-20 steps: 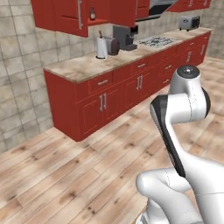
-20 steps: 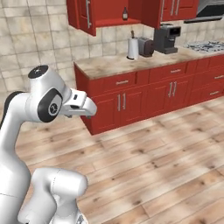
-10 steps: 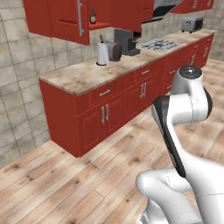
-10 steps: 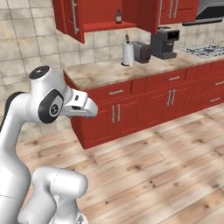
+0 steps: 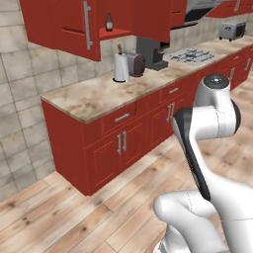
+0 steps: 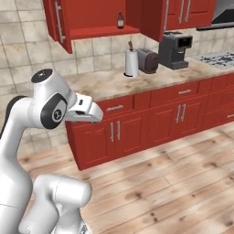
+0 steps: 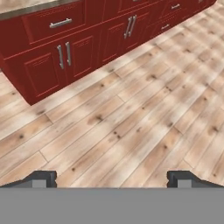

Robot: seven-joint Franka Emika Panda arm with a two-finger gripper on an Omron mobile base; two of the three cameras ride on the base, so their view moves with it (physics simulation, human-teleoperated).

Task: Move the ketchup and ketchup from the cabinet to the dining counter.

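I'm seeing only one ketchup left in the cabinet, so I judge the task about half done. One ketchup [image 5: 109, 21] is standing on the shelf of the open cabinet [image 5: 64, 27], above the paper-towel roll [image 5: 120, 66]; I cannot make out a second bottle beside it. My gripper [image 7: 112, 178] is pointing down at the wooden floor [image 7: 131, 127], jaws spread wide and holding nothing. Only one bottle is, by my reckoning, waiting to be fetched.
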